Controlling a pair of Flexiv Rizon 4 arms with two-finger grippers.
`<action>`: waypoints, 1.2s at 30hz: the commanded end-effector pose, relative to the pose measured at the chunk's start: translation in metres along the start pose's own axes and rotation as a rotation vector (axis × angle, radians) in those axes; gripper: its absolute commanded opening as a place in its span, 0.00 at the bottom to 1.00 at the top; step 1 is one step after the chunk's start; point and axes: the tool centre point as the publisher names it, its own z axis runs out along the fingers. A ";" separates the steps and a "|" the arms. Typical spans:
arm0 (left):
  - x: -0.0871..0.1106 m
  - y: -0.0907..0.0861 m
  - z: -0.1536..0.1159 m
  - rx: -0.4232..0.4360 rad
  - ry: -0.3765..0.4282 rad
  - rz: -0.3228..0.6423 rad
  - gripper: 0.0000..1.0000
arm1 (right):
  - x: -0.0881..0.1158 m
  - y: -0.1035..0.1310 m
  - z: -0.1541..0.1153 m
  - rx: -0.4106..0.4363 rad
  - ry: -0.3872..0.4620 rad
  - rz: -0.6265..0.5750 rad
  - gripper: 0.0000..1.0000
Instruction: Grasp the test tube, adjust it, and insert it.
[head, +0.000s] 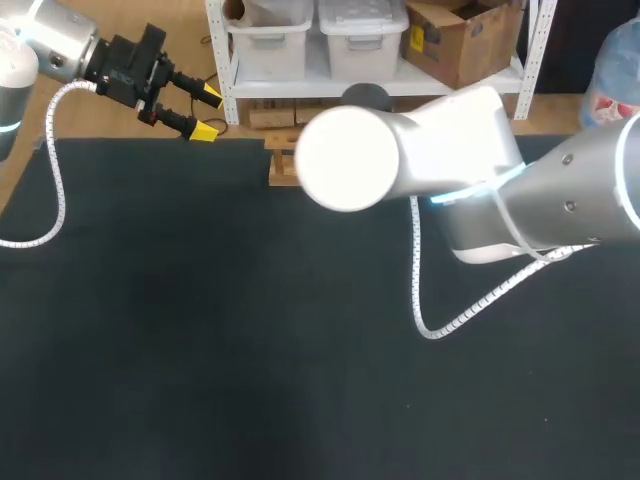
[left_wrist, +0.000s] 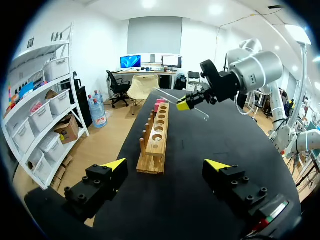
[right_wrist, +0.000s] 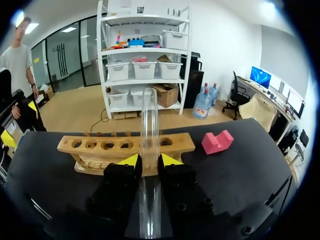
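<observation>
Right wrist view puts the clear tube (right_wrist: 148, 120) dead centre: it runs straight out between the two yellow tips of the right pincer (right_wrist: 149, 160), which is clamped on it from both sides, with a length of glass also trailing back between the black finger bodies. From over by the left arm you can see the tube is up off the worktop (left_wrist: 210, 150), held at a slant, with the pincer gripping it about halfway along. It hangs near the far half of the wooden rack (right_wrist: 100, 145), though whether it is over the rack or just beside it I cannot tell. The rack lies flat on the black worktop, a long block with a row of round holes along its top, none of them filled as far as I can see. A pink block (right_wrist: 217, 141) sits on the worktop close to one end of the rack, apart from it. The left pincer (left_wrist: 166, 165) is off at the other end of the rack, its fingers spread wide and holding nothing, the rack's near end lying ahead of the gap between them. Head view shows that pincer up by the worktop's back left corner, while the right arm (head: 480, 150) reaches across the middle and hides the tube and most of the rack.
</observation>
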 end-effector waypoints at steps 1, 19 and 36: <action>0.000 0.009 0.000 0.122 0.002 0.000 1.00 | 0.002 0.001 0.009 -0.010 0.011 -0.005 0.00; 0.000 0.009 0.000 0.122 0.002 0.000 1.00 | 0.020 0.004 0.022 -0.024 0.076 -0.025 0.00; 0.000 0.009 0.000 0.122 0.002 0.000 1.00 | 0.029 0.005 0.031 -0.037 0.137 -0.032 0.00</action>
